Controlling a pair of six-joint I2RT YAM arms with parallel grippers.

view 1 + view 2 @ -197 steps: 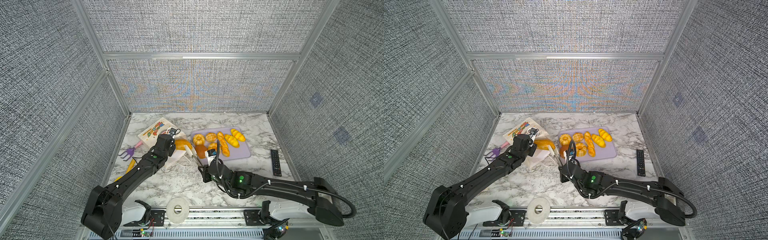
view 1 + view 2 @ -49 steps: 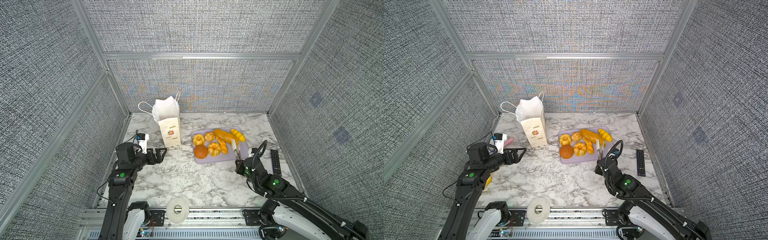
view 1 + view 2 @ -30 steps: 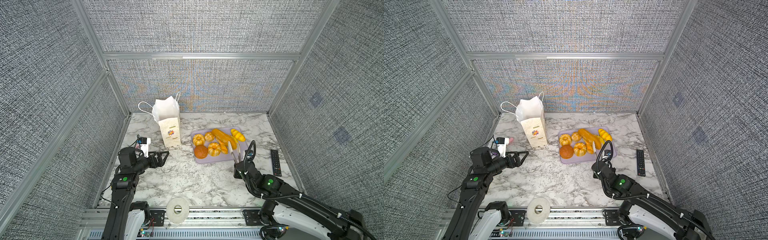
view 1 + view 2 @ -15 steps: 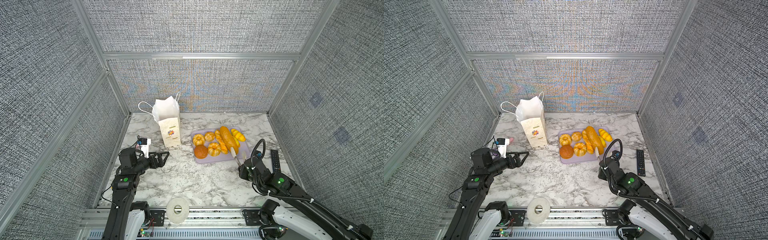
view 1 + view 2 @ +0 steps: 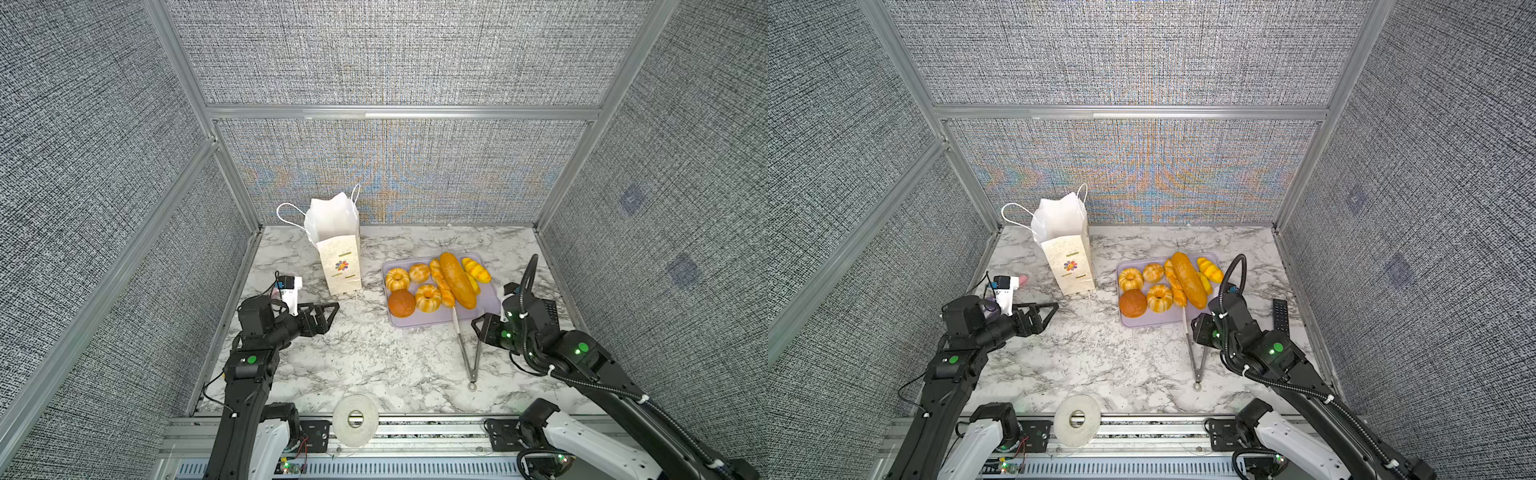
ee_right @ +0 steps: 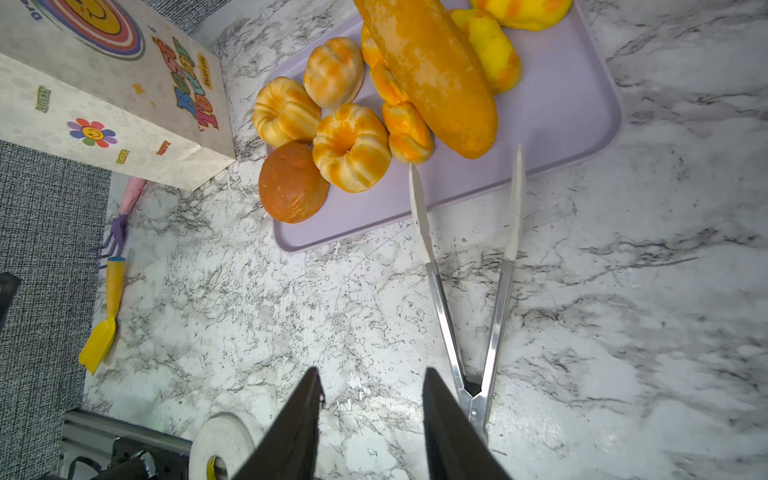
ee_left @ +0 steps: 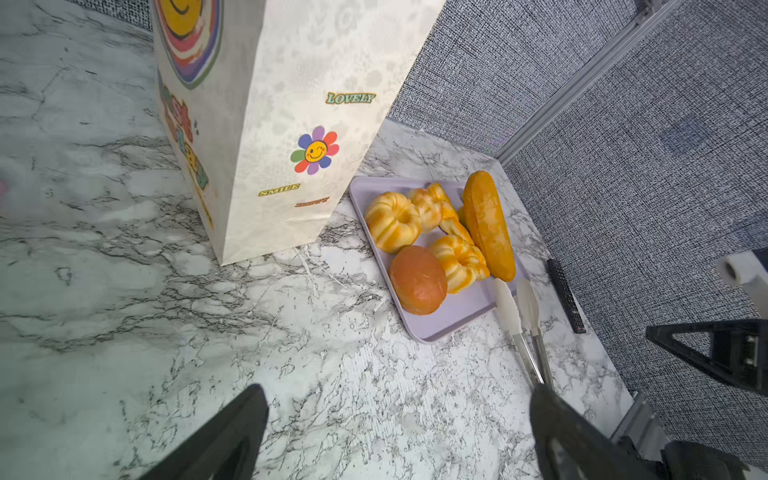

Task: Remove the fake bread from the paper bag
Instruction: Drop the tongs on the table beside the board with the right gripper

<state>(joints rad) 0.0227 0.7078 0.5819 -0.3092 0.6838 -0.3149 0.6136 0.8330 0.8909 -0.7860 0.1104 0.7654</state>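
The paper bag stands upright at the back left, and its inside is hidden. Several pieces of fake bread lie on a lilac tray, among them a long loaf, ring buns and a round brown bun. My right gripper is open and empty, just right of metal tongs lying on the table. My left gripper is wide open and empty, in front of the bag.
A black remote lies right of the tray. A tape roll sits at the front edge. A yellow toy shovel and a purple rake lie by the left wall. Mesh walls close in three sides.
The tongs, in my right gripper half a second ago, now lie on the table. That gripper has let go and drawn back to the right. The long loaf has shifted on the tray.
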